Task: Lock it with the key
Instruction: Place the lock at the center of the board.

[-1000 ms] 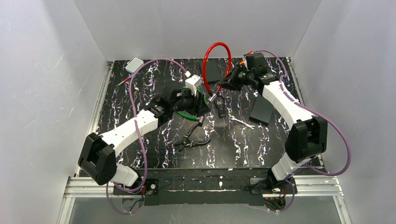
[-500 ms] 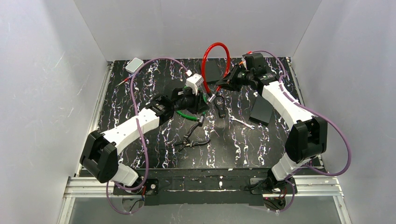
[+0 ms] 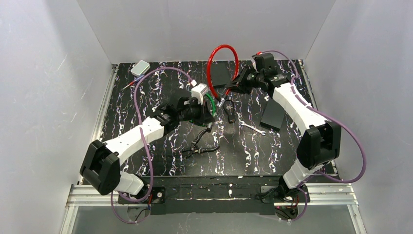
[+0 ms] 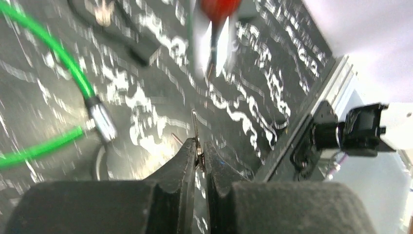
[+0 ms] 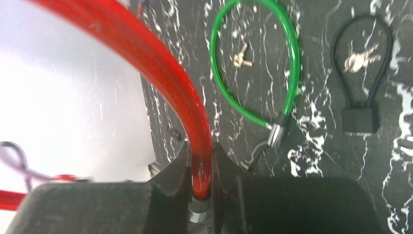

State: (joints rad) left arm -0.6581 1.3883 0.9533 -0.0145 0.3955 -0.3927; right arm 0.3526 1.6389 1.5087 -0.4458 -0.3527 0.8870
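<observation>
I see the left arm stretched low toward table centre, left gripper (image 4: pixel 199 147) clenched on a small silver key (image 4: pixel 195 124) — blade sticks straight out past the fingertips, long axis in line with them, tip aimed roughly at the red cable lock (image 5: pixel 198 141). Right arm reaches back-centre, right gripper (image 5: pixel 200 168) clamped on that cable — the key is up in the air, near the red cable lock's end.

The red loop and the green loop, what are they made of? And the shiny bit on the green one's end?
Red loop: looks like glossy, see-through plastic over a cable; a woven pattern seems to show underneath. Green loop: a smooth, shiny plastic coating, probably the same kind. Shiny end: bare silvery metal, judging by its bright glints.
</observation>
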